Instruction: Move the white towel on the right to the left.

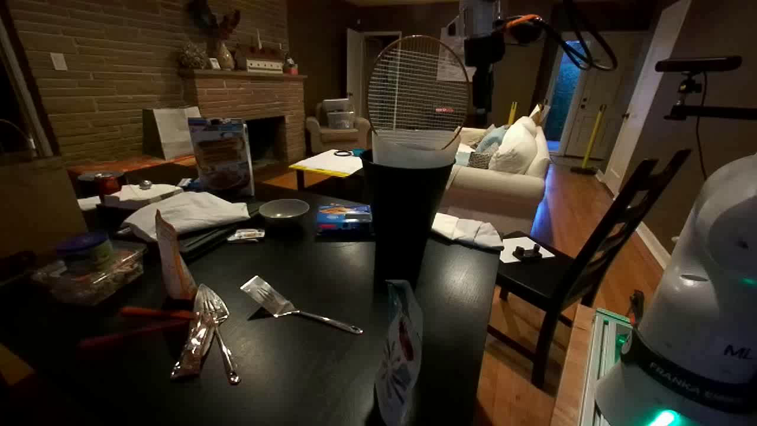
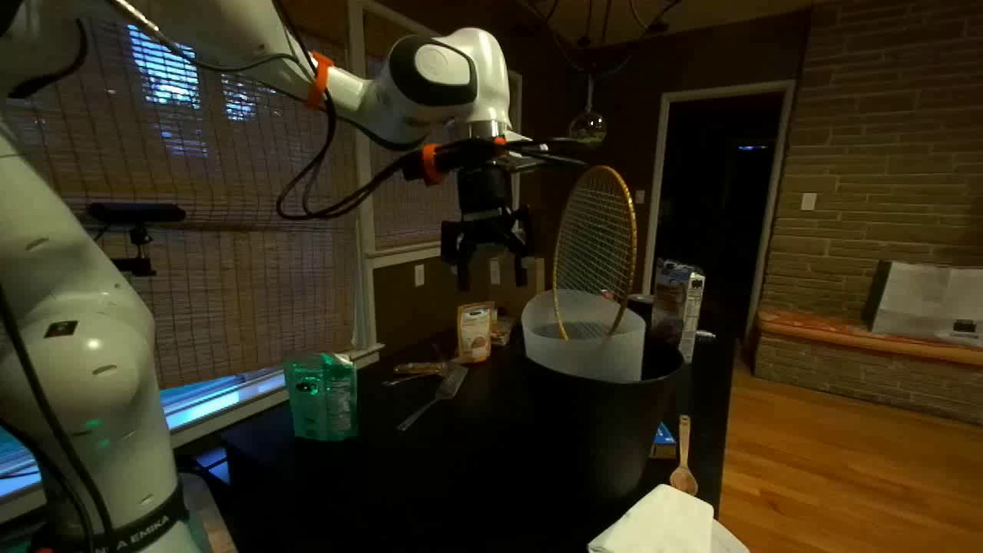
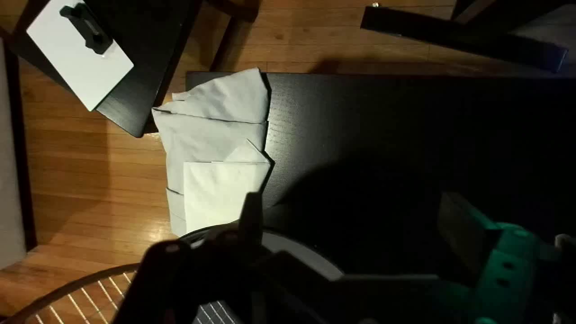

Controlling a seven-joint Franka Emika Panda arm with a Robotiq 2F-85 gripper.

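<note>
A folded white towel (image 1: 467,229) lies at the black table's edge behind the tall black bin, on the right in an exterior view. Its corner shows at the bottom of an exterior view (image 2: 660,522). In the wrist view the white towel (image 3: 211,135) lies in loose folds along the table edge, with a brighter square fold nearest the gripper. Another white cloth (image 1: 183,216) lies on dark fabric at the table's left. My gripper (image 2: 495,280) is open and empty, high above the table beside the racket. Its fingers (image 3: 353,211) stand wide apart in the wrist view, right of the towel.
The black bin (image 1: 402,225) with a white liner (image 2: 587,349) holds an upright racket (image 2: 595,253) close to the gripper. A spatula (image 1: 295,310), a standing pouch (image 1: 399,355), a bowl (image 1: 284,209) and a blue box (image 1: 344,220) are on the table. A chair (image 1: 556,272) stands beside it.
</note>
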